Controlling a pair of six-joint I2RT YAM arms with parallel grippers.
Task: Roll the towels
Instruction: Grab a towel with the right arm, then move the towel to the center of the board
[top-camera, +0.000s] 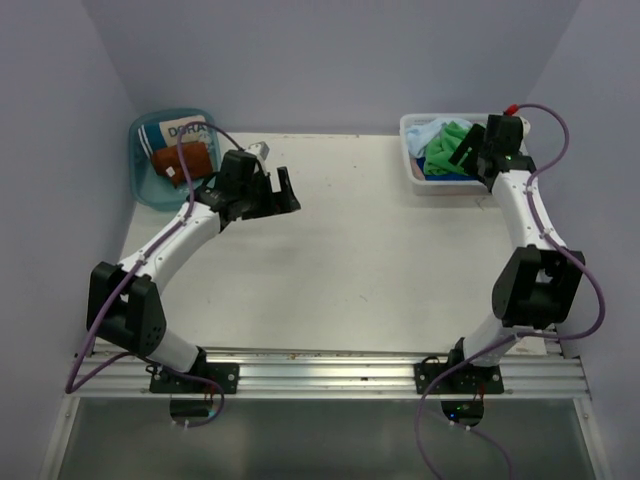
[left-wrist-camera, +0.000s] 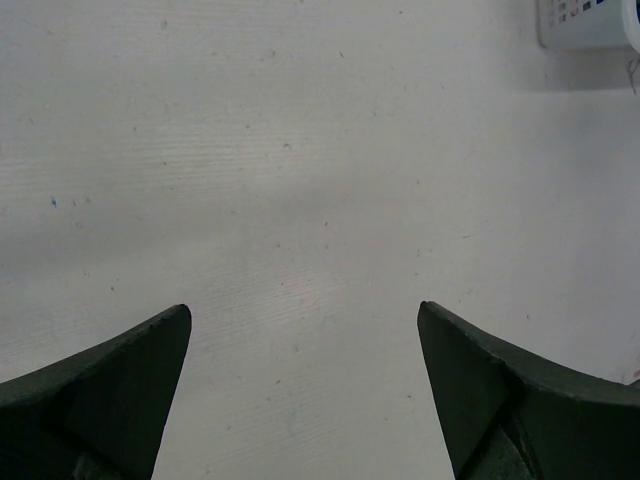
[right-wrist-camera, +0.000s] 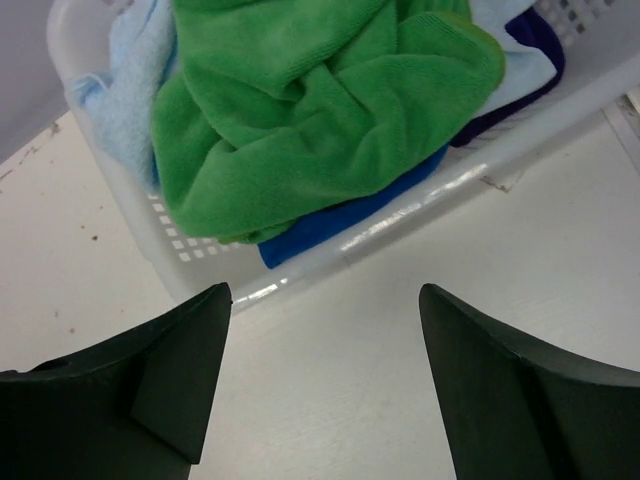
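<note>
- The tabletop (top-camera: 360, 250) is white, and its middle is bare between the two arms.
- The left arm reaches toward the far left. Its end effector (top-camera: 288, 192) is over bare tabletop, with the jaws spread wide and nothing between them. The wrist view (left-wrist-camera: 303, 315) shows only white surface under it.
- The right arm stretches to the far right corner. Its end effector (top-camera: 470, 150) is at the basket's near side. The jaws are wide apart and hold nothing. In the wrist view (right-wrist-camera: 325, 292) the fingertips are just short of the basket rim, touching no cloth.
- A teal bin (top-camera: 140, 185) is at the far left corner. It holds a rust-brown towel (top-camera: 183, 160) and, behind that, a white-and-teal "DORA" item (top-camera: 185, 130).
- A white basket (right-wrist-camera: 400, 225) with pierced walls is at the far right corner and holds a heap of towels.
- The green towel (right-wrist-camera: 320, 100) is crumpled on top of the heap.
- A light blue towel (right-wrist-camera: 120, 70) is bunched against the basket wall beside the green one.
- A dark blue towel (right-wrist-camera: 340, 215) shows beneath the green one at the near wall.
- A darker fold (right-wrist-camera: 535, 40) shows at the heap's right edge. I cannot tell whether it is purple or navy.
</note>
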